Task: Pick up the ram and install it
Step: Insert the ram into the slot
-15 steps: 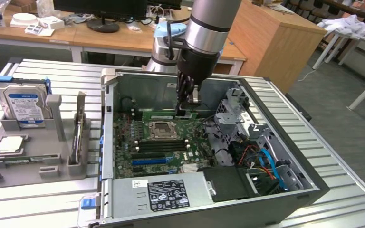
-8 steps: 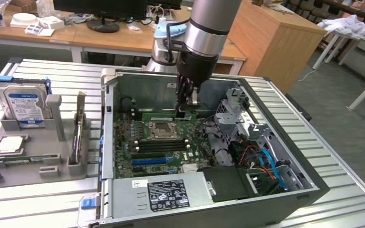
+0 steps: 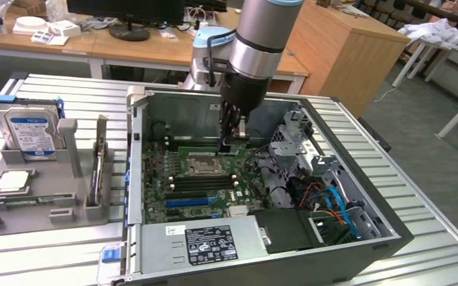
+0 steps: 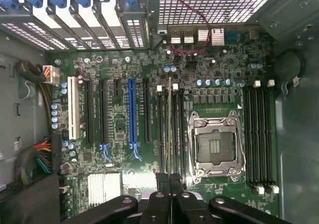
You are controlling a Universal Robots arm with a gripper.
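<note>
We note the black two-finger gripper point(image 4: 169, 178) clenched on the thin green circuit-board ram point(image 4: 169, 129). The ram sits edge-on over the long black memory slots point(image 4: 179, 134), just beside the silver CPU socket point(image 4: 215, 144), inside the open grey metal computer case point(image 3: 388, 238). We cannot tell whether it is seated.

Exterior view: raised, oblique, at mid-distance, looking down into the open computer case point(image 3: 189, 116) on the slatted table point(image 3: 54, 256). Wrist view: close, facing straight down past the gripper point(image 4: 169, 176) onto the motherboard point(image 4: 119, 119). Both views include the CPU socket point(image 3: 202, 167) point(image 4: 215, 145).
</note>
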